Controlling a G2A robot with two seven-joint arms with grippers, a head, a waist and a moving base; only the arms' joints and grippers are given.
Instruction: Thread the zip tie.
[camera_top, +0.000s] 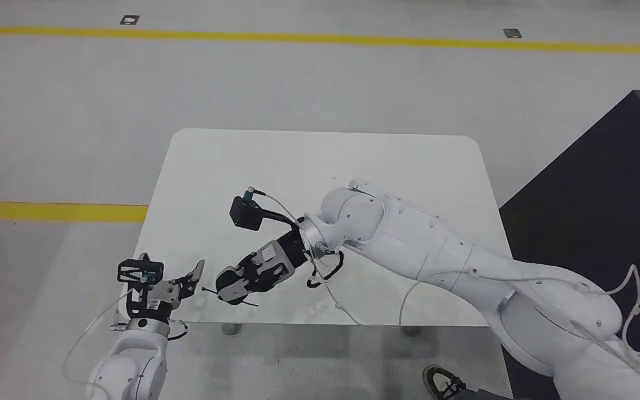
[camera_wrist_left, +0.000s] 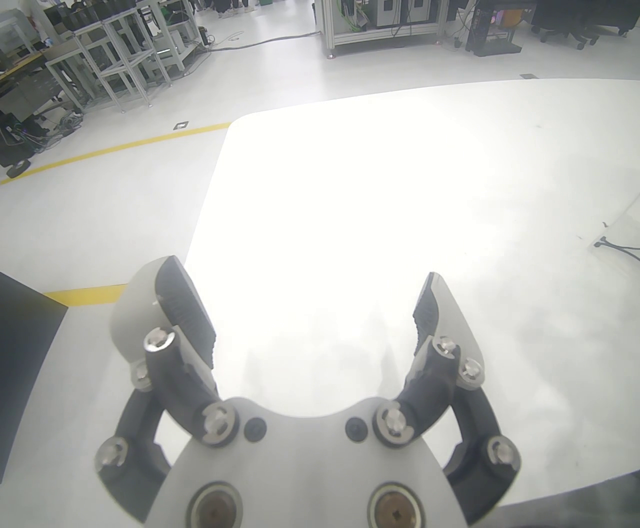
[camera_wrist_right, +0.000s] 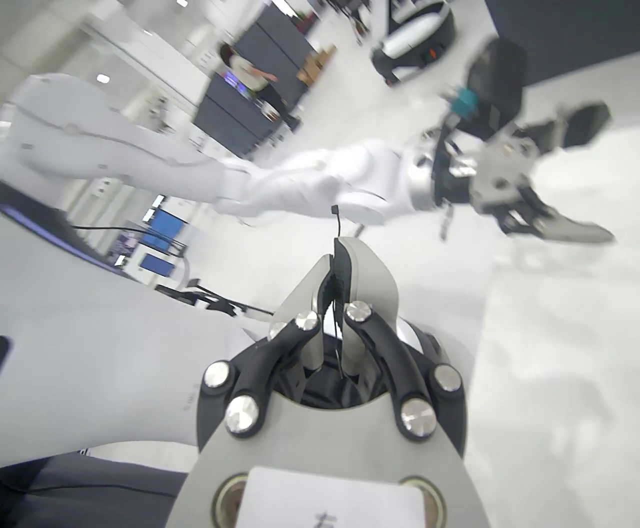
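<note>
- The left jaws are being held apart at the desk (camera_top: 300, 160) edge; if they are closed off-line, the tie may be missed.
- The zip tie (camera_wrist_right: 335, 220) is being clamped between the right jaws with its head protruding; twisting or slipping is being risked.

Bright, even light from overhead fills the top view; the table (camera_top: 400, 160) and the floor (camera_top: 300, 90) are both pale, with little contrast between them. In the left wrist view, glare washes the middle of the tabletop to plain white, and the dark pads (camera_wrist_left: 185, 310) of the left gripper (camera_wrist_left: 300, 267) stand out hard against it. The yellow floor line (camera_wrist_left: 125, 145) bows with the wide lens. In the right wrist view the room behind is streaked, probably motion blur, while the zip tie (camera_wrist_right: 336, 220) reads as a thin dark line on white.
</note>
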